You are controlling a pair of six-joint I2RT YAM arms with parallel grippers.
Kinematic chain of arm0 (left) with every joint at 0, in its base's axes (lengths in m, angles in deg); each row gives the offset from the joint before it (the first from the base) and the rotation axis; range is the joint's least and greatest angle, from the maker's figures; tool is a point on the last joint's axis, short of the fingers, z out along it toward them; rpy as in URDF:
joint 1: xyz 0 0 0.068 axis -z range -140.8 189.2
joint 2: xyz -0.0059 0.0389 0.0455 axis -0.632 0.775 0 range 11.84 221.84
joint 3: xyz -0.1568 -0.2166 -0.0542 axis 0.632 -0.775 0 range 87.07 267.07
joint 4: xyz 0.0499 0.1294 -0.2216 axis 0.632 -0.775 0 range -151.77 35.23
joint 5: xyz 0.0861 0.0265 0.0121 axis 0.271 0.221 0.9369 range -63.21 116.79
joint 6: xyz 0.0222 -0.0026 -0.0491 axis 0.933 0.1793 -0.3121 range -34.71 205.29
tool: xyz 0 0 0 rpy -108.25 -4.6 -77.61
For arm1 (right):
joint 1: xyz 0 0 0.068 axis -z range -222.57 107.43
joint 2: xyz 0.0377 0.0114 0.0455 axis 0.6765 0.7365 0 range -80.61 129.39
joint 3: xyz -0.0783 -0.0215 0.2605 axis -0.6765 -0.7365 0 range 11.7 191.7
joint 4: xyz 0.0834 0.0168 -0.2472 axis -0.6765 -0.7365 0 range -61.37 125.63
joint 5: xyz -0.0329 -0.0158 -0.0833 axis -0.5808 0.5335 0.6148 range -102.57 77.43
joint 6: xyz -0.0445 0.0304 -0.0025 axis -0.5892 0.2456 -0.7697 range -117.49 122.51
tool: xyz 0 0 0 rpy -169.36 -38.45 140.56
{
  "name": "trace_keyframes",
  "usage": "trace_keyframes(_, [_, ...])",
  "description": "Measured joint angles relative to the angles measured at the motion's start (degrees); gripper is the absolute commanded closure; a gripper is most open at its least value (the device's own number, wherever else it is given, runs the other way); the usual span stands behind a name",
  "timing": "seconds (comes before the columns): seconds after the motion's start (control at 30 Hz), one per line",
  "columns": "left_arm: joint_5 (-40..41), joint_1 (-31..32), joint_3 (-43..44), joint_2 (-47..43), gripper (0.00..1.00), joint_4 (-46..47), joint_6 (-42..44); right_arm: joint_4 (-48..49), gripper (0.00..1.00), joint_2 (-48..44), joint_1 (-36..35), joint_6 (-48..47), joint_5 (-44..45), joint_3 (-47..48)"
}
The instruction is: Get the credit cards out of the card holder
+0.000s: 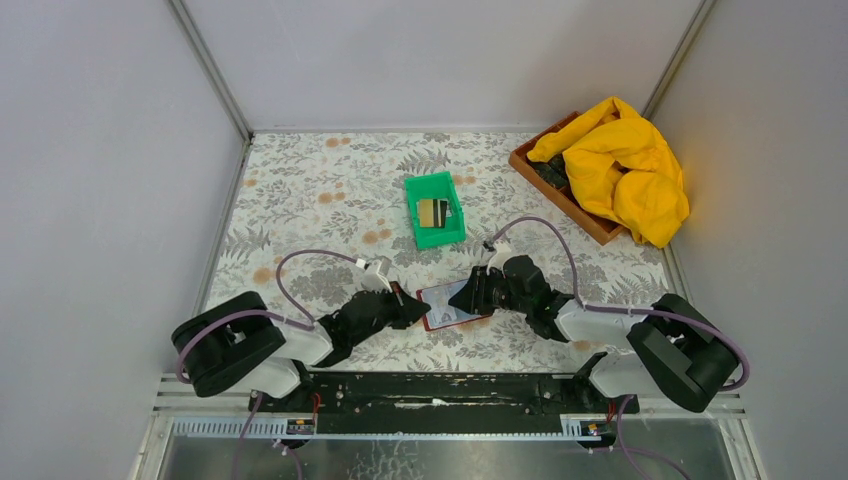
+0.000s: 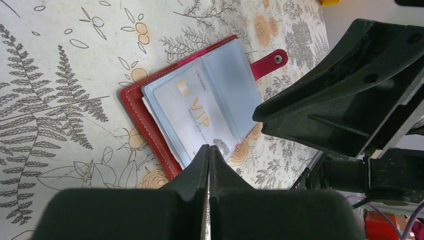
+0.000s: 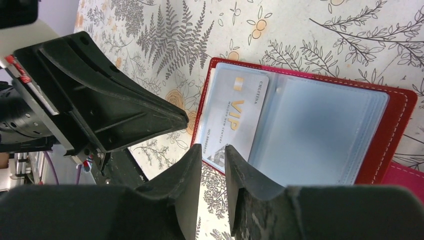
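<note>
**A:** Where does everything sit?

**B:** On the table [image 1: 300,190], a wooden tray [image 1: 530,165] holding a yellow cloth [image 1: 625,165] is at the far right corner. A green bin [image 1: 438,238] stands mid-table toward the far edge, with a few credit cards [image 1: 432,212] lying in it. The card holder [image 2: 142,120] lies open and flat near the middle of the near edge, between the two arms. Its snap tab [image 2: 270,62] is folded outward.

**A:** And the grippers?

**B:** The left gripper [image 2: 209,147] has its jaws pressed together, with the tip at the holder's left edge. The right gripper [image 3: 212,150] has its jaws narrowly spread. A corner of the VIP card [image 3: 235,115] shows in the gap. I cannot tell whether either finger touches it.

**A:** How will that card handle?

**B:** It is probably light, stiff and slick, and it sits snugly in a soft, clear sleeve [image 3: 320,130]. The holder is light too, so it would likely slide with the card unless pinned. I'd press the closed left tip on the red cover, pinch the card's exposed corner and draw it along the sleeve opening.
</note>
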Motion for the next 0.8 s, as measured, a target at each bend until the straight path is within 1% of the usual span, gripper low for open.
trace_keyframes(0.4, [2.1, 0.0, 0.3, 7.1, 1.00, 1.3, 0.6, 2.3, 0.67, 2.0, 1.7, 0.6, -0.8, -0.5])
trace_keyframes(0.6, [2.0, 0.0, 3.1, 10.8, 1.00, 2.6, 0.9, 2.7, 0.62, 3.6, 2.2, 0.5, -0.7, -1.1])
trace_keyframes(0.8, [2.0, 0.0, 3.2, 12.5, 1.00, 4.8, 0.9, 3.5, 0.59, 5.8, 2.3, 0.5, -0.3, -1.7])
